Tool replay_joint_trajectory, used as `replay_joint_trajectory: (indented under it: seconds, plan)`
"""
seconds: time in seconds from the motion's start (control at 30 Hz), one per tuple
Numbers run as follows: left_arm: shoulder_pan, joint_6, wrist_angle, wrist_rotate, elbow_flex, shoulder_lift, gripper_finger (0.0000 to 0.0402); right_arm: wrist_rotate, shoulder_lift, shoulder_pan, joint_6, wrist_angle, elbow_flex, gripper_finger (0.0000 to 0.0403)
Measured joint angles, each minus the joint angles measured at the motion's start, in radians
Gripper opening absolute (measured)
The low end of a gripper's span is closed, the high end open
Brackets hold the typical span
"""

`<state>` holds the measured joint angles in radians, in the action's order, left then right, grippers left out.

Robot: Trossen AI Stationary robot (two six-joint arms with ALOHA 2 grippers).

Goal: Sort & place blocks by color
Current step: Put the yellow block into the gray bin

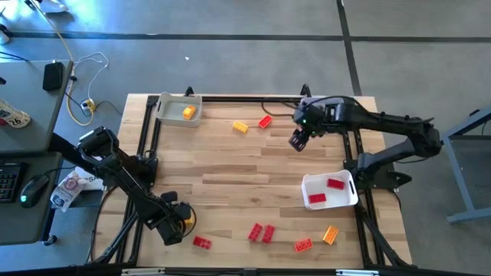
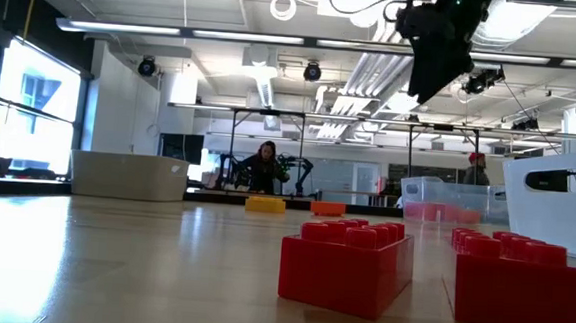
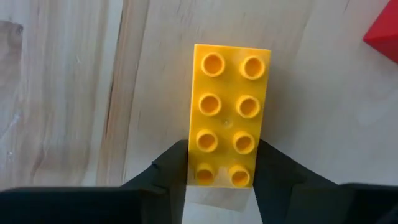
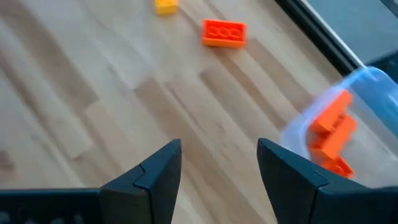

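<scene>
My left gripper point(image 1: 182, 220) is low at the table's near left. It is shut on a yellow block point(image 3: 227, 112) that lies studs up. My right gripper point(image 1: 298, 141) hangs open above the far middle of the table and touches nothing. Its fingers point(image 4: 217, 168) are spread over bare wood. Loose blocks lie flat on the table: a yellow one point(image 1: 241, 127) and a red one point(image 1: 265, 121) at the far side, and several red and orange ones point(image 1: 261, 232) near the front edge. A left tray point(image 1: 170, 115) holds a yellow block point(image 1: 188, 113). A right tray point(image 1: 349, 195) holds two red blocks point(image 1: 335, 183). My left gripper pinches the yellow block between its two fingers, at one short end point(image 3: 219, 175). One finger point(image 3: 174, 168) is on each long side. The fingers come from above, pointing down. The rest of the block reaches out past the fingers. The block appears to lie on the wood.
Black rails point(image 1: 253, 97) frame the table. A red block point(image 1: 202, 242) lies close to my left gripper, toward the near edge. Bare wood spans the table's middle. In the low view, two red blocks point(image 2: 347, 260) sit close to the camera. People show in the room beyond.
</scene>
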<state>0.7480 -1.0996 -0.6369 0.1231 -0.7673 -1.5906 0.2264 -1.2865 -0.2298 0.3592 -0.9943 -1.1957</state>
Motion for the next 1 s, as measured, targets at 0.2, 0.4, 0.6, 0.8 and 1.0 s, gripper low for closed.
replay_joint_trajectory:
  seconds: [0.2, 0.4, 0.6, 0.8, 1.0]
  plan:
    - [-0.02, -0.007, 0.003, 0.002, 0.0, -0.001, 0.0113, -0.004, 0.0, 0.101, 0.0, 0.068, 0.0, 0.0197]
    - [-0.04, 0.007, 0.009, 0.035, 0.004, 0.012, 0.0113, -0.076, 0.0, 0.172, -0.002, 0.146, 0.0, 0.0197]
    - [-0.088, 0.06, -0.029, 0.135, 0.006, 0.069, 0.0113, -0.143, -0.018, 0.224, -0.093, 0.216, 0.0, 0.0197]
    - [-0.179, 0.155, -0.113, 0.194, 0.005, 0.159, 0.0113, -0.176, -0.082, 0.271, -0.187, 0.267, 0.0, 0.0197]
    - [-0.316, 0.239, -0.251, 0.274, 0.004, 0.278, 0.0113, -0.179, -0.162, 0.315, -0.271, 0.304, 0.0, 0.0197]
